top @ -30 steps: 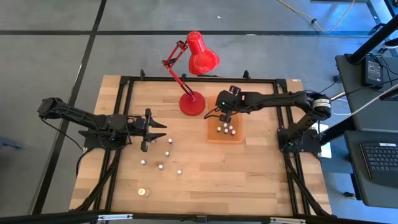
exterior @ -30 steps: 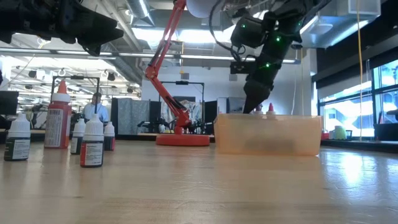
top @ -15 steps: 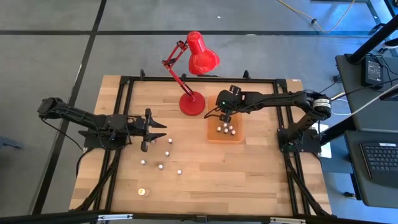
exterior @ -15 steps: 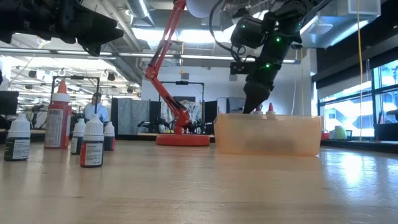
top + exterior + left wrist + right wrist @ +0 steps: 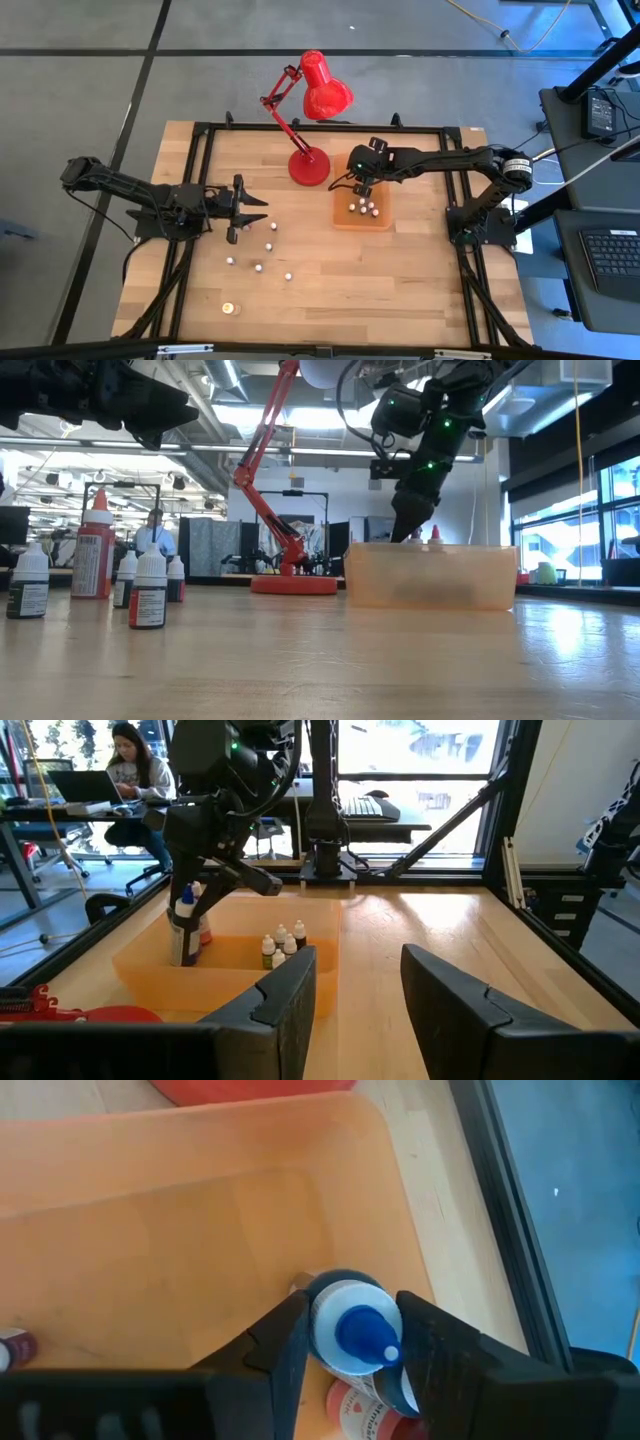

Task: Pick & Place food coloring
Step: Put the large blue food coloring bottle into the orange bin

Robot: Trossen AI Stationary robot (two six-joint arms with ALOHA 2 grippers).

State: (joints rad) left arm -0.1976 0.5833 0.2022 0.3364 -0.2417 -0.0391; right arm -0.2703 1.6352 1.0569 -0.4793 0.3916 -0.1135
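An orange translucent tray (image 5: 345,222) lies right of centre with several small white-capped food coloring bottles (image 5: 283,945) standing in it. My right gripper (image 5: 352,1315) reaches slanting down into the tray's far end, shut on a dark, blue-tipped bottle (image 5: 183,930). A red-bodied bottle (image 5: 355,1405) stands right beside that one. Several more bottles (image 5: 257,247) stand loose on the wood left of centre, among them a tall red one (image 5: 93,555). My left gripper (image 5: 262,210) hovers level above them, open, with nothing between its fingers (image 5: 300,990). My right gripper has its two fingers (image 5: 290,1340) against opposite sides of the blue-tipped bottle's white shoulder (image 5: 325,1320), just below the blue tip. The fingers come from above, slanting down from the table's right. The bottle stands upright with its base on the tray floor.
A red desk lamp's base (image 5: 309,167) stands just behind and left of the tray, with its arm reaching up over the far edge. A small yellow round thing (image 5: 228,308) lies near the front left. Black frame rails (image 5: 195,180) run along the table's sides.
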